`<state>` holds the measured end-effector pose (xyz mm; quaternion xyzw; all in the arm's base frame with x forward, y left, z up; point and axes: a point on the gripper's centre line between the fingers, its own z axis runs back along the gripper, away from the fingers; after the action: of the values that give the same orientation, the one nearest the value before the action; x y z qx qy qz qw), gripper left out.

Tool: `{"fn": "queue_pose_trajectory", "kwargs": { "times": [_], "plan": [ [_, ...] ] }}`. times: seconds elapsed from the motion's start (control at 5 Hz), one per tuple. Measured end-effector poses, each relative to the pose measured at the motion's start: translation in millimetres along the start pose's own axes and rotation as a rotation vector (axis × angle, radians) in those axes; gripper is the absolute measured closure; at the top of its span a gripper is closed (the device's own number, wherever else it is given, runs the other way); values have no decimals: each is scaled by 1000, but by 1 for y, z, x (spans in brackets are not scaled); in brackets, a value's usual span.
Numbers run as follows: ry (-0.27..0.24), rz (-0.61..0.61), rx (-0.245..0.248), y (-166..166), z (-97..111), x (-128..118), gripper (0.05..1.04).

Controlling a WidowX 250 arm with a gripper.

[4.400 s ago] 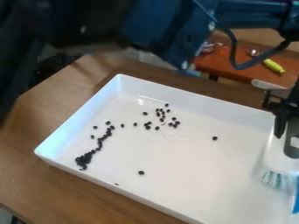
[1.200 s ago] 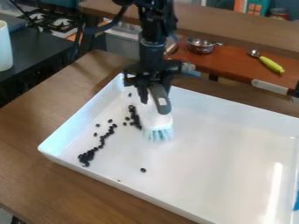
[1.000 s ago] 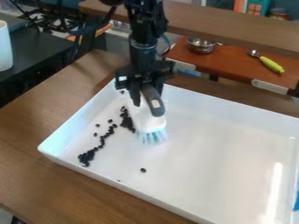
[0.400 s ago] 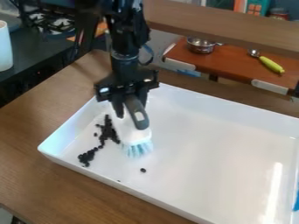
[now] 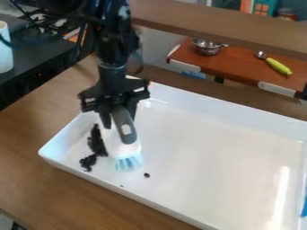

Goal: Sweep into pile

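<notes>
Camera view: the gripper (image 5: 120,118) points down over the left end of the tray (image 5: 228,152), squeezing a bristled brush (image 5: 123,146). Blue bristles sit beside small black beans (image 5: 97,144) near the left corner.

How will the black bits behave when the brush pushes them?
The black bits look small and roundish, so probably light and apt to roll or skid on the smooth tray. Bunched beside the brush, they'd likely shift as a loose heap. The stray bit has no neighbours to stop it, so may scoot off.
</notes>
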<state>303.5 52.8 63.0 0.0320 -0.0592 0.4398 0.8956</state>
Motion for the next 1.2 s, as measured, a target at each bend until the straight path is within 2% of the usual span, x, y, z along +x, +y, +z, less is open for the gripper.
{"fn": "queue_pose_trajectory", "kwargs": {
  "times": [0.2, 0.4, 0.6, 0.8, 1.0, 1.2],
  "plan": [
    [-11, -12, 5, 9, 2, -6, 593],
    [15, -14, -17, 7, 9, -11, 593],
    [-10, -40, -107, -13, 37, -14, 593],
    [-39, -102, -172, -41, 58, -26, 593],
    [-80, -194, -235, -75, 75, -48, 593],
    [-91, -282, -257, -100, 63, -70, 593]
  ]
}}
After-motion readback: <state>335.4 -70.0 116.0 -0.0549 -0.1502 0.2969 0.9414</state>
